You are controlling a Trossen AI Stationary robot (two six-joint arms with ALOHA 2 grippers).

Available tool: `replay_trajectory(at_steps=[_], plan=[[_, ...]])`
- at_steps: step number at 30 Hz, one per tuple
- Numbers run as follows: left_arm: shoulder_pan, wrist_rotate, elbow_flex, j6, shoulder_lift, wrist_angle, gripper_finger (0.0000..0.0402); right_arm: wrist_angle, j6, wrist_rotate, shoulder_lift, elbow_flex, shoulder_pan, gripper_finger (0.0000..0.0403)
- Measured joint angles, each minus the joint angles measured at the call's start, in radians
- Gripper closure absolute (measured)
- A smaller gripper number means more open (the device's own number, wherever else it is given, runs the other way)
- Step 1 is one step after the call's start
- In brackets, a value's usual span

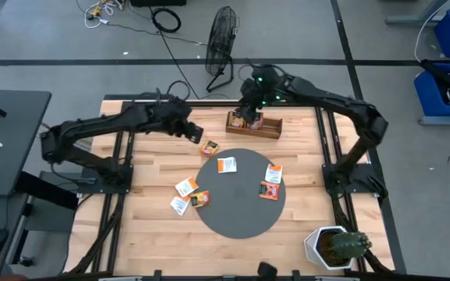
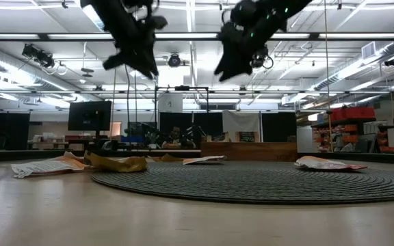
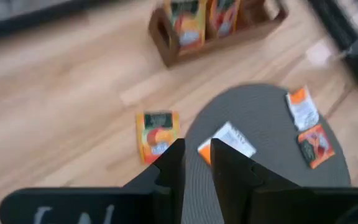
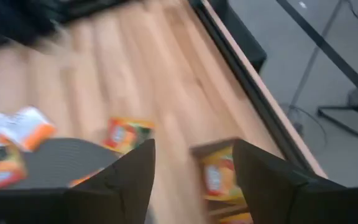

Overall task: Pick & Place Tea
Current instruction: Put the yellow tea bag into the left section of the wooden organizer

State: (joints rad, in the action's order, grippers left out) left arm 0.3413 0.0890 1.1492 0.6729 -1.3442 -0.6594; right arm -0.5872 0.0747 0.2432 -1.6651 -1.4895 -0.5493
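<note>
- Sorting small flat square tea sachets, orange-red and white, I have several lying loose: one orange sachet (image 1: 209,147) on bare wood just beside the round dark grey woven mat (image 1: 241,222), a white one (image 1: 226,165) on the mat's far part, a pair (image 1: 272,183) on its right part, and three (image 1: 187,195) at its left edge.
- Others already stand upright in the long brown wooden compartment tray (image 1: 254,125) at the table's far edge, so I judge that is where the rest must go.
- My right gripper (image 1: 250,112) hangs directly over that tray, its jaws spread wide with nothing between them; an orange sachet sits in the compartment below, which suggests a drop just made.
- My left gripper (image 1: 191,129) hovers near the loose orange sachet, arm stretched in from the left, fingers (image 3: 169,165) nearly together and empty, probably lining up for that pick.
</note>
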Motion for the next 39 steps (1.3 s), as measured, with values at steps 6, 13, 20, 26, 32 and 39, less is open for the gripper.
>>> replay_trajectory(at_steps=[6,13,20,26,32,39], plan=[[0.096,-0.211,0.0,0.03,-0.18,0.043,0.0265,0.01,-0.073,-0.028,0.093,0.0,0.113,0.0183],[0.124,-0.213,0.0,0.041,-0.37,0.061,0.019,0.007,-0.117,-0.101,0.147,0.0,0.208,0.019],[0.115,-0.22,0.0,0.042,-0.468,0.064,0.0159,0.0,-0.168,-0.105,0.154,0.0,0.247,0.0193],[0.103,-0.217,0.0,0.04,-0.519,0.075,0.0162,0.003,-0.163,-0.132,0.154,0.0,0.266,0.0193],[0.075,-0.19,0.005,0.068,-0.564,0.089,0.0166,0.007,-0.143,-0.132,0.154,0.0,0.266,0.0193],[0.051,-0.14,0.003,0.109,-0.562,0.093,0.0225,0.009,-0.119,-0.132,0.154,0.0,0.266,0.0193]])
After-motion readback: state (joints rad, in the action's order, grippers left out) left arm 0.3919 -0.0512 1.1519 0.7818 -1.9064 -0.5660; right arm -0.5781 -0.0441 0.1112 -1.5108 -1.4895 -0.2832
